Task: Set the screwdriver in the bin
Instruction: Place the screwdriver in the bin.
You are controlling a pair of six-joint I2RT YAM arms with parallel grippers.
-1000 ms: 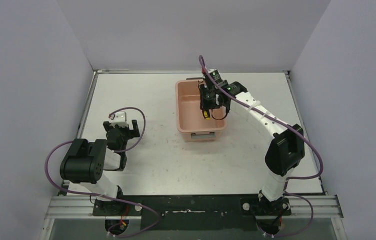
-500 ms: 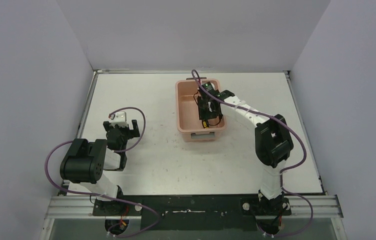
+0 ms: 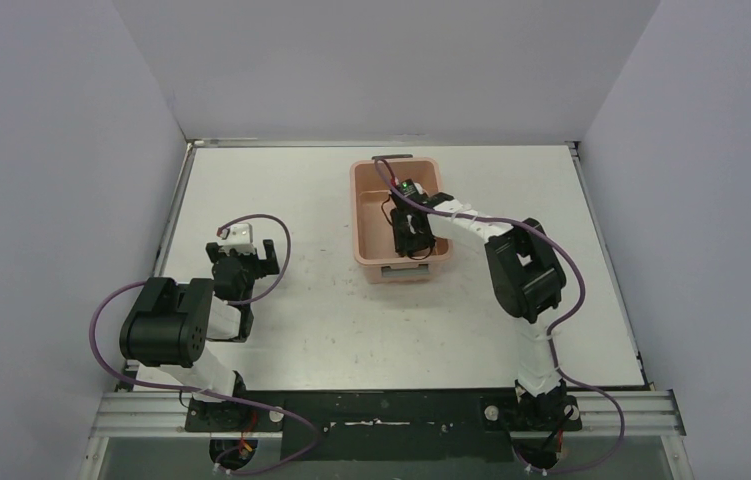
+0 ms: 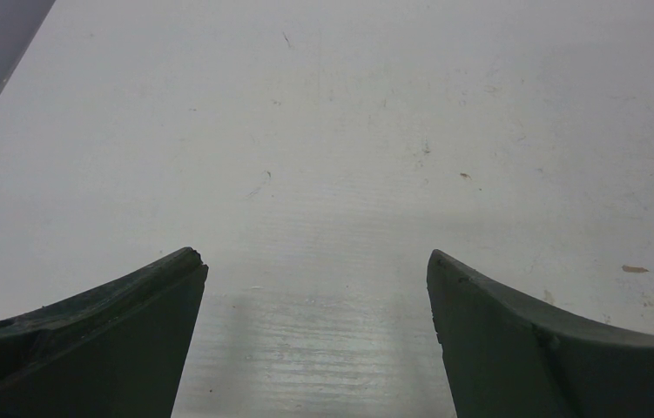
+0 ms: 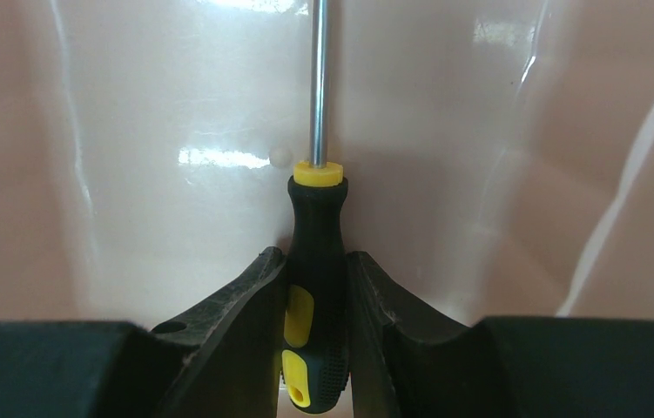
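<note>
- Since one second ago the right arm has folded down: its right fingers (image 5: 245, 296) were above the 3 o'clock rim of the bin (image 3: 355, 215) and are now low inside it. The left arm has not moved.
- The right fingers are closed tight on the handle of the screwdriver (image 5: 316, 226). In the wrist view the shaft points to 12 o'clock, toward the glossy wall of the bin, so the tool is inside the bin but not yet let go.
- The left fingers (image 4: 131, 313) are spread wide and hold nothing, over the bench (image 3: 351, 330) at about 9 o'clock of the bin.
- Risk, as I judge it: more forward travel could push the steel tip against the wall and shove the light bin along the bench.
- Risk: if released from a height, the round handle may roll or bounce on the smooth floor of the bin, though the walls should contain it.
- Materials: the handle is black ribbed rubber with yellow inserts and a yellow collar; the shaft is thin bright metal; the bin is salmon-pink shiny plastic with rounded corners; the bench is matte white with small scuffs.
</note>
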